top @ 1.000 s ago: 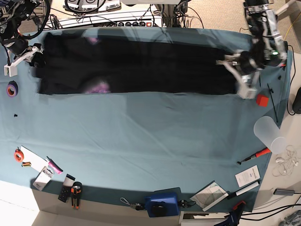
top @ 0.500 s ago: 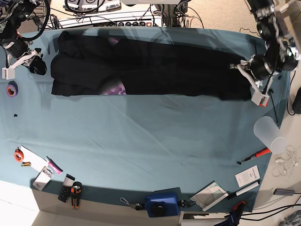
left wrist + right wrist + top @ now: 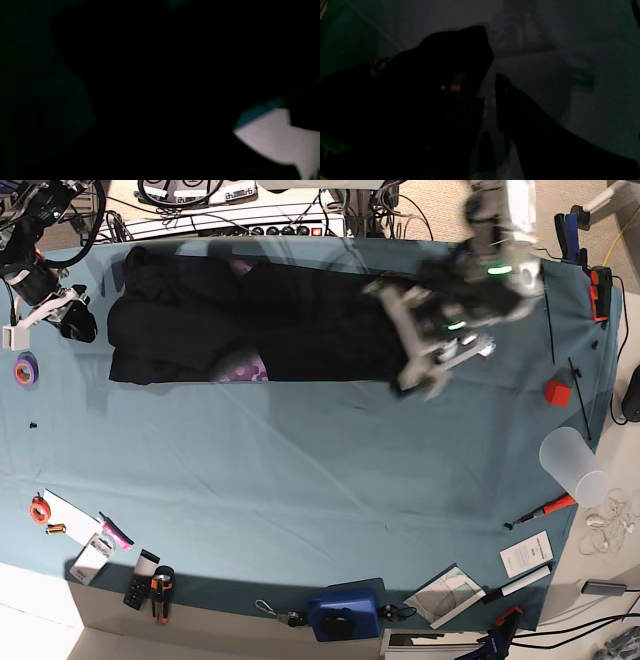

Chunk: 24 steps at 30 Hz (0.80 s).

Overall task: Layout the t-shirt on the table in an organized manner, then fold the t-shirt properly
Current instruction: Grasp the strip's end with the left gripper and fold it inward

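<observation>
Nearest the camera, the teal surface (image 3: 300, 480) is lying bare. Beyond it, the black t-shirt (image 3: 250, 320) is resting as a long band along the far edge. The left end effector (image 3: 425, 365), clenched on the shirt's end, is carrying it across; it is best kept low with the edges aligned. The right end effector (image 3: 70, 310) is hanging released near the other end.

Black t-shirt (image 3: 290, 320) bunched along table (image 3: 300, 480) rear.

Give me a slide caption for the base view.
Left tool carries the black t-shirt's end across the teal table; right tool waits beside the other end.
</observation>
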Tool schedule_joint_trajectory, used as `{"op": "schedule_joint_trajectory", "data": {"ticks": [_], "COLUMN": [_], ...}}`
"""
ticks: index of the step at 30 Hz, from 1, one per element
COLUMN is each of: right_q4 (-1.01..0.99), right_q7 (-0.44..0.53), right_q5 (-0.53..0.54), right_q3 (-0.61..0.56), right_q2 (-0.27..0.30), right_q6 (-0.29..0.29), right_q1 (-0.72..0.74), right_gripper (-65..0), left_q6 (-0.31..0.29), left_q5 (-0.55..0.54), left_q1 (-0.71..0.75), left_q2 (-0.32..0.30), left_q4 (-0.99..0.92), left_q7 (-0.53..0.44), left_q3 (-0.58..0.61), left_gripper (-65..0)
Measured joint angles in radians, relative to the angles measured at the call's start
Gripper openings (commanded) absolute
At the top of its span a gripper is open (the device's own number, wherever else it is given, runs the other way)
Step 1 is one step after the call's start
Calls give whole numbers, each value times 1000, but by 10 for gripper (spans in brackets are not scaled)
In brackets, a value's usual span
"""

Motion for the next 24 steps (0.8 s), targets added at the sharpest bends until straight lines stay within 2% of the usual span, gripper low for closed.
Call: {"op": "schedule_joint_trajectory", "data": {"ticks": [6,10,15,17,21,23,24], "right_q4": [0,0,0,0,0,0,0], "right_q7": [-1,0,0,0,0,0,0], "right_q5": [-1,-1,-1,-1,-1,0,-1], "right_q3": [0,0,0,0,0,0,0], "right_q2": [0,0,0,0,0,0,0], "right_q6": [0,0,0,0,0,0,0], "right_q1": [0,0,0,0,0,0,0], "right_gripper": [-458,-458,-458,-458,-458,-458,-458], "left_q6": [18,18,18,-13,-51,-50,-50], "left_q5": [148,174,174,175,143,90,51], "left_q1": [-26,-24,-24,-24,-21,-13,-11], "left_q2": [79,100,103,103,103,103,103], "left_q4": [-68,-84,-85,-85,-85,-85,-85], "left_q7": [7,3,-65,-67,-127,-166,-178], "left_q3": [127,148,148,148,148,148,148], "left_gripper": [-650,-650,-650,-649,-363,-276,-264]}}
